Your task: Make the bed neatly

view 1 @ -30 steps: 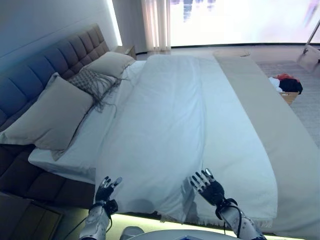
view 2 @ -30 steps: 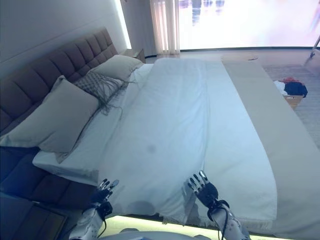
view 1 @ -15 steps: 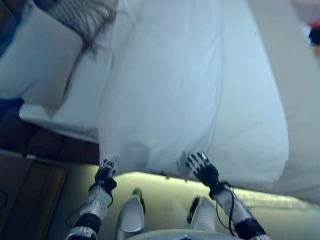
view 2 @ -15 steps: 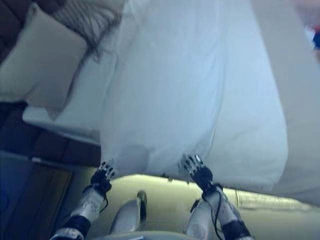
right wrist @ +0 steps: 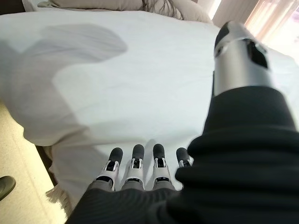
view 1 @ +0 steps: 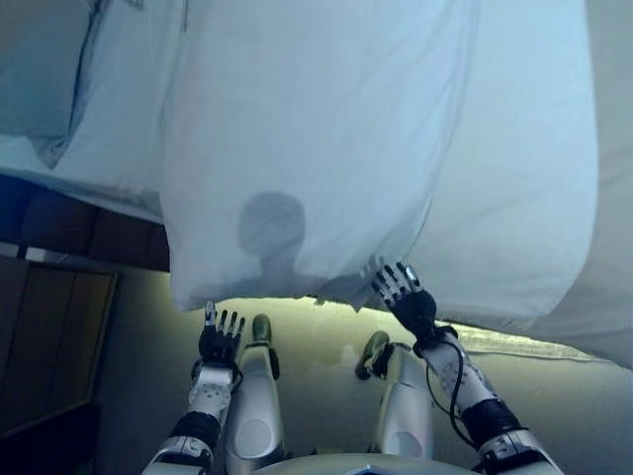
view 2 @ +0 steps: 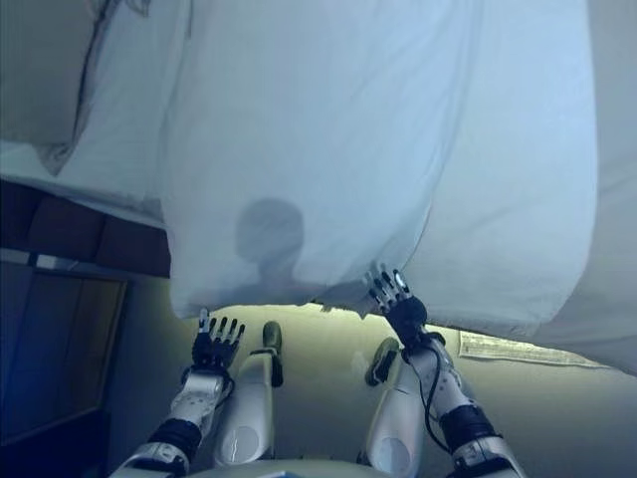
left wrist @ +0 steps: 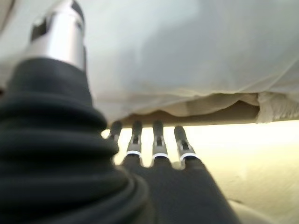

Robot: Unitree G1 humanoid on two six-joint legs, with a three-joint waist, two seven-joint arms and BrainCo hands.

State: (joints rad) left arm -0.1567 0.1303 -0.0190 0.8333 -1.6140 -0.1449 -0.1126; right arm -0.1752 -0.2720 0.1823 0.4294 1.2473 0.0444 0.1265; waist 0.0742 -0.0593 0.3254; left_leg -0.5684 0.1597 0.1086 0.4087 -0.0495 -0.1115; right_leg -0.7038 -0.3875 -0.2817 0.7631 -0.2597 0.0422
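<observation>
A white duvet (view 1: 326,129) covers the bed and hangs over its near edge, with a fold running down its middle. My right hand (view 1: 407,297) is open, fingers straight, hovering just off the duvet's hanging hem; its fingers (right wrist: 135,168) show against the white cloth (right wrist: 140,79) in the right wrist view. My left hand (view 1: 220,341) is open and empty, just below the hem near the duvet's left corner. In the left wrist view its fingers (left wrist: 156,144) point up at the hem (left wrist: 187,100) without holding it.
A pale pillow (view 1: 40,69) lies at the upper left on the white sheet (view 1: 119,148). A beige bed runner (view 1: 615,198) lies along the right. The dark bed base (view 1: 89,233) and a dark nightstand (view 1: 49,346) stand at left. More pillows (right wrist: 93,3) show far off.
The camera has tilted down toward the bed's near edge, so the whole picture has shifted. Both hands stay open by the duvet's hem.
</observation>
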